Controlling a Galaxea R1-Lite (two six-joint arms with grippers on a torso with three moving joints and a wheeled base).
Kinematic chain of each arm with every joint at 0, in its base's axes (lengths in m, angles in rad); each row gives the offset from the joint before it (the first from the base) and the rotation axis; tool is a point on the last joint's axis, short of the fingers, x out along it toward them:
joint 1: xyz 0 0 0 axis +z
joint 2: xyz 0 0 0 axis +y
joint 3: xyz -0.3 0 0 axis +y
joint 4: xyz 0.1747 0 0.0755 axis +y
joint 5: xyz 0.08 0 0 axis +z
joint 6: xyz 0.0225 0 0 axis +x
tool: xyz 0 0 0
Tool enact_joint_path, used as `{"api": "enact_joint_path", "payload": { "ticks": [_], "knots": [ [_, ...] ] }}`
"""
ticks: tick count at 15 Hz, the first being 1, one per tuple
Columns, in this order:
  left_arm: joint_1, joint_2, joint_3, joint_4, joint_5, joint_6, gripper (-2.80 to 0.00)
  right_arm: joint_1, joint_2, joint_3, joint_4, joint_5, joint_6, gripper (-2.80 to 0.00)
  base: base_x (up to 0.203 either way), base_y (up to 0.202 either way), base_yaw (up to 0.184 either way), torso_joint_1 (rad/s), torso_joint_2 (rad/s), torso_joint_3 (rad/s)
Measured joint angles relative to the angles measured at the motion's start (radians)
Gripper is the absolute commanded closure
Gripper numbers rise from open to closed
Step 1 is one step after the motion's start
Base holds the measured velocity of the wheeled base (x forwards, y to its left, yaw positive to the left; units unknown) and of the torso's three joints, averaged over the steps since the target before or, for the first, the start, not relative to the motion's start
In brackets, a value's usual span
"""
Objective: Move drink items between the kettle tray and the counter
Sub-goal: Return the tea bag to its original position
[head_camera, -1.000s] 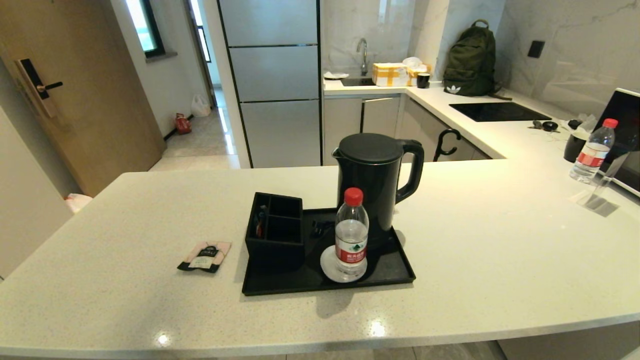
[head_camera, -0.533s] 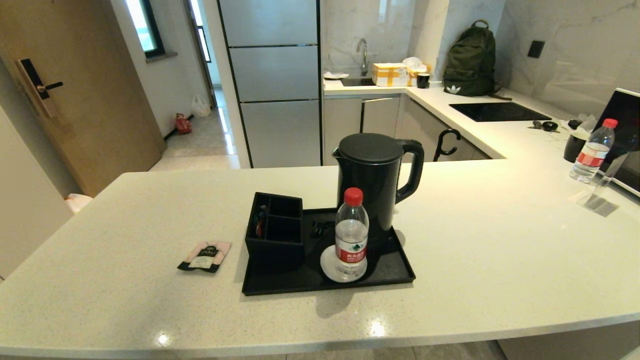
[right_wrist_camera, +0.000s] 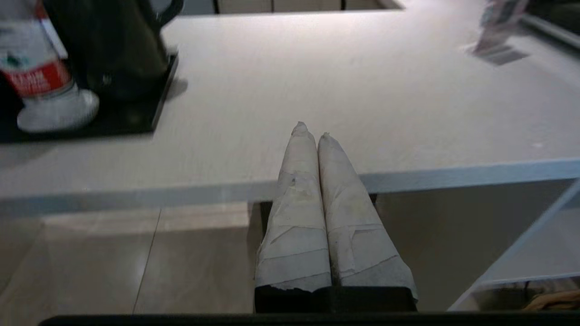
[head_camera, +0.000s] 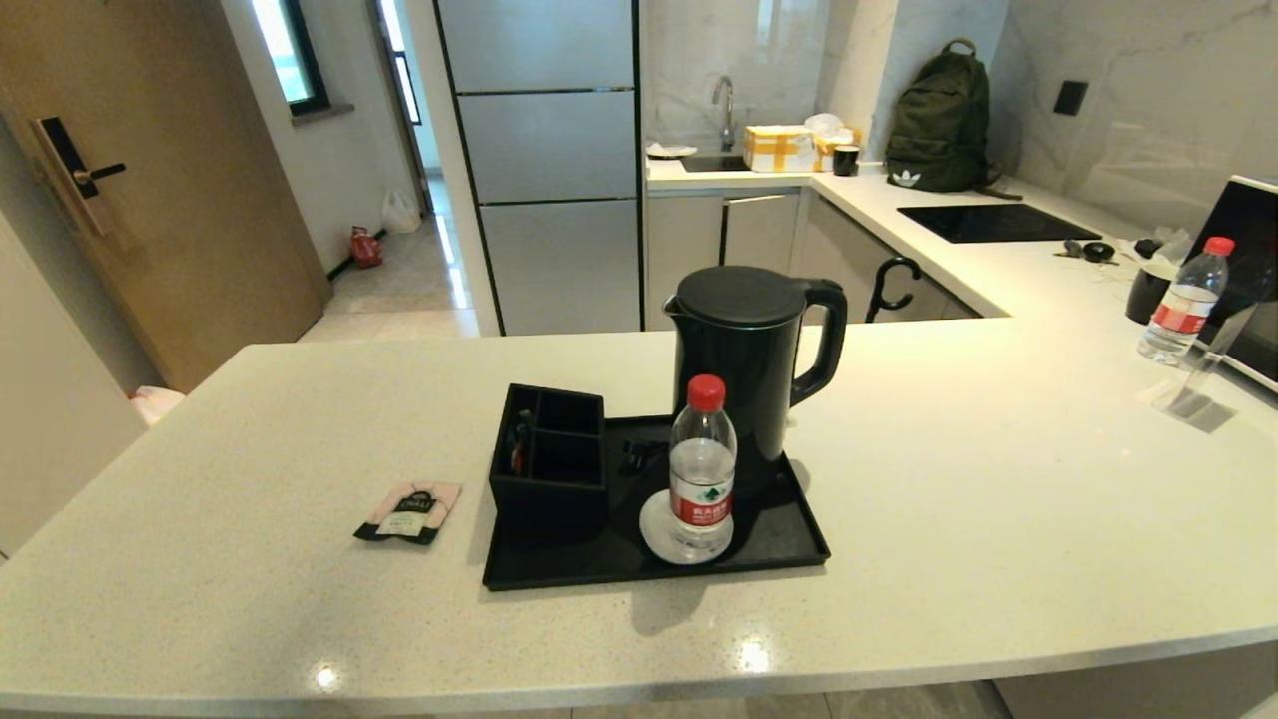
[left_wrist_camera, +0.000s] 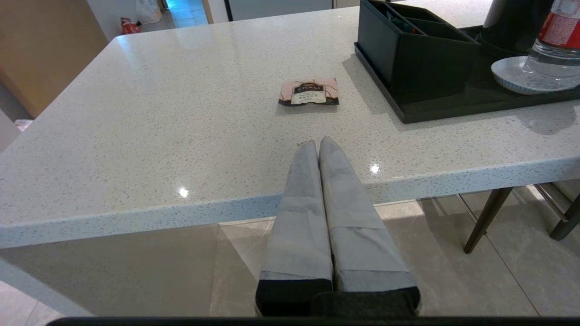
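- Lying flat on the counter, 1 pale pink tea sachet w/ dark edges, just left of the kettle tray, apart from its rim.
- 1 black compartmented box on the tray's left end; 3 open compartments seen from the head view, sth small & coloured in the left one, can't tell what.
- 1 small dark item on the tray floor btwn box & kettle; too small to tell what.
- 1 clear water bottle w/ red cap, red-and-green label, upright on 1 white saucer at the tray's front, in front of the kettle.
- 1 tall black kettle, lid on, handle to the right, at the tray's back right.
- 2nd bottle, same red cap, far right on the counter, well apart from the tray, near 1 dark cup.
- Back counter: 1 green backpack, 1 black hob, 1 yellow-taped box.
- Left gripper: fingers pressed together, holding nothing, at the counter's near edge, pointing toward the sachet but well short of it.
- Right gripper: fingers pressed together, holding nothing, at the near edge, right of the tray, over bare counter.
- Neither gripper shows in the head view.
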Motion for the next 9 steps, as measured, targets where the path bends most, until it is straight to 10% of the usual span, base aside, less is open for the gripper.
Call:
{"api": "enact_joint_path", "payload": {
  "ticks": [9],
  "knots": [
    [0.000, 0.000, -0.003, 0.004, -0.001, 0.021, 0.00, -0.001, 0.000, 0.072, -0.074, 0.027, -0.005, 0.00, 0.000, 0.000, 0.000, 0.000, 0.00, 0.000]
  ]
}}
